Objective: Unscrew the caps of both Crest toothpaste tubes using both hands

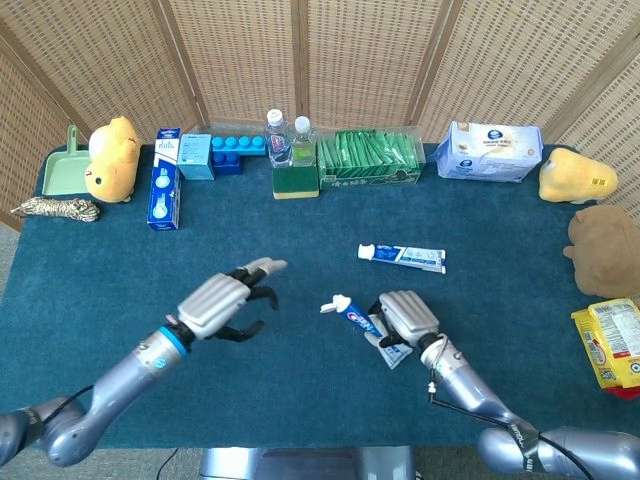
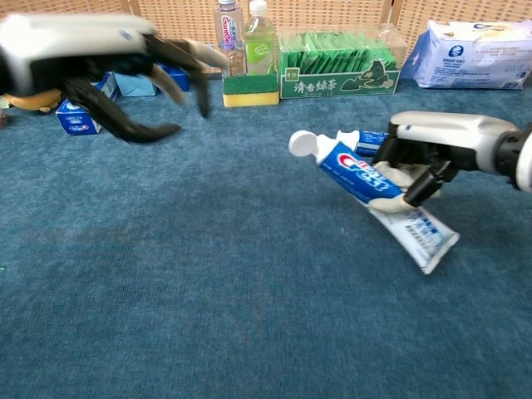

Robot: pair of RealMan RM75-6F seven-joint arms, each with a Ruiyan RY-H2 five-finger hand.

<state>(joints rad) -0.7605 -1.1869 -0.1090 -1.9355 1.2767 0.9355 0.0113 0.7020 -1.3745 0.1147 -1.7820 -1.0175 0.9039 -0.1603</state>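
Observation:
My right hand (image 1: 407, 318) (image 2: 432, 150) grips a blue and white Crest tube (image 1: 362, 322) (image 2: 370, 185) around its middle. Its white flip cap (image 1: 334, 303) (image 2: 303, 143) is open and points up and to the left. My left hand (image 1: 222, 300) (image 2: 100, 66) hovers well to the left of the tube, blurred in the chest view, its fingers spread and curved around nothing. A second Crest tube (image 1: 403, 256) (image 2: 364, 141) lies flat on the blue cloth behind the right hand, cap to the left.
Along the back edge stand a light bulb box (image 1: 165, 192), blue blocks (image 1: 236, 150), two bottles (image 1: 289, 138), a sponge (image 1: 296, 182), a green packet box (image 1: 368, 160) and a tissue pack (image 1: 490, 152). Plush toys (image 1: 112, 158) (image 1: 578, 176) and a snack bag (image 1: 612, 346) sit at the sides.

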